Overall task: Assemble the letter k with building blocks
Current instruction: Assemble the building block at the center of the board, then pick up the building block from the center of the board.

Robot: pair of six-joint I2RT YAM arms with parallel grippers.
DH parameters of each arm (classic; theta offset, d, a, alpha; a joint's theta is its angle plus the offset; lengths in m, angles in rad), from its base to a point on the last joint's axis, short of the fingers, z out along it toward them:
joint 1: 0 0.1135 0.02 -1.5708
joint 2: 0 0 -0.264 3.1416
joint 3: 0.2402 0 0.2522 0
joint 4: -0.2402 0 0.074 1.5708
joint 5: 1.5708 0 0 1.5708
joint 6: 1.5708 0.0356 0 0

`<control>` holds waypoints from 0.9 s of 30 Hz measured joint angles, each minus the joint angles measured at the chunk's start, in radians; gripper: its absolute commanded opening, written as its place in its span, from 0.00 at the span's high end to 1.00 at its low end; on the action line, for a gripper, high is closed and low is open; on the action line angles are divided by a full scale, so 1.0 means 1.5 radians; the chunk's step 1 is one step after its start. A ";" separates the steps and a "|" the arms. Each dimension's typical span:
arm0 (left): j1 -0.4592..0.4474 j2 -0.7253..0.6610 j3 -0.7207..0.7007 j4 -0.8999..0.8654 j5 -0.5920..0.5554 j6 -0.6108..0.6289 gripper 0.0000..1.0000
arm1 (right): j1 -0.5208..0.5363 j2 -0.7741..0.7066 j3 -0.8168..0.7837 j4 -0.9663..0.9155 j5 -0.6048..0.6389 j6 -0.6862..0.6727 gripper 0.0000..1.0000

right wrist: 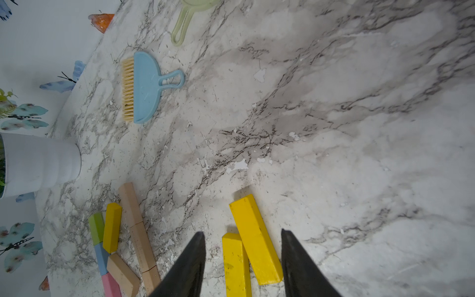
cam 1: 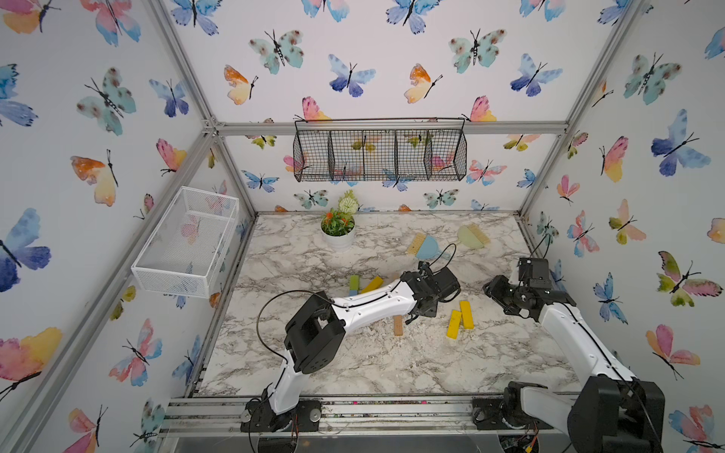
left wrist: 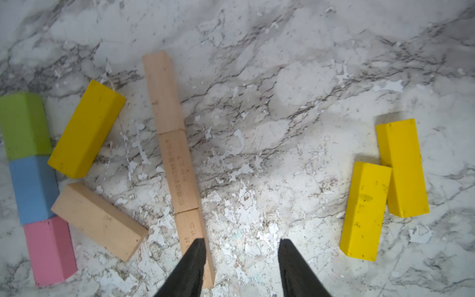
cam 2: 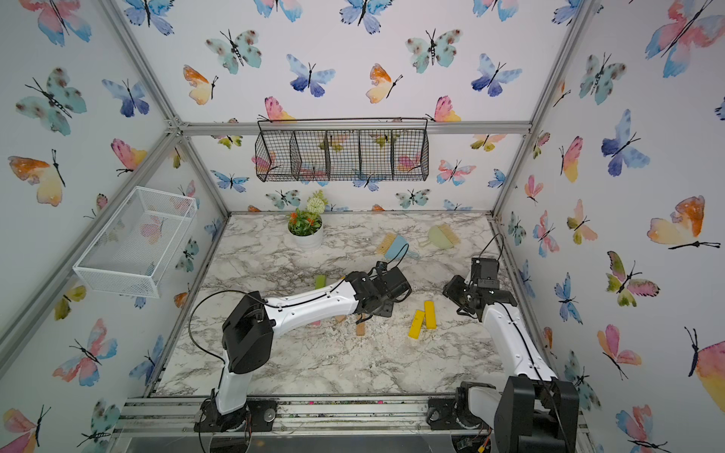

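Three tan building blocks (left wrist: 177, 164) lie end to end in one straight line. Beside that line are a slanted tan block (left wrist: 99, 219) and a slanted yellow block (left wrist: 86, 128). Farther out, a lime-green block (left wrist: 24, 124), a light-blue block (left wrist: 33, 189) and a pink block (left wrist: 50, 250) form a row. My left gripper (left wrist: 242, 243) is open over bare table, with one finger over the end of the tan line. Two yellow blocks (right wrist: 254, 239) lie side by side, apart from the rest. My right gripper (right wrist: 243, 232) hangs open above them and holds nothing. Both top views show both grippers: left gripper (cam 1: 421, 313), right gripper (cam 2: 457, 300).
A white plant pot (cam 1: 338, 235) stands at the back of the marble table. A blue hand brush (cam 1: 423, 246) and a green hand brush (cam 1: 472, 236) lie at the back right. A white mesh basket (cam 1: 188, 243) hangs on the left wall, a black wire basket (cam 1: 379, 151) on the back wall.
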 measured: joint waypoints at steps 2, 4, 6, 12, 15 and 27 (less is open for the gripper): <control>0.000 0.000 -0.004 0.025 0.013 0.046 0.51 | 0.000 -0.011 0.000 0.000 0.011 0.000 0.50; 0.000 0.000 -0.009 0.046 0.031 0.086 0.52 | 0.000 -0.019 0.000 0.000 0.021 0.003 0.50; 0.000 0.000 -0.009 0.061 0.046 0.119 0.52 | 0.000 -0.025 0.000 -0.001 0.034 0.006 0.50; -0.017 0.055 0.062 0.091 0.102 0.208 0.52 | 0.000 -0.046 0.000 -0.007 0.069 0.018 0.50; -0.030 0.091 0.088 0.099 0.127 0.246 0.52 | 0.000 -0.068 0.000 -0.013 0.083 0.024 0.49; -0.049 0.165 0.108 0.102 0.158 0.327 0.50 | 0.000 -0.128 0.005 -0.030 0.126 0.033 0.28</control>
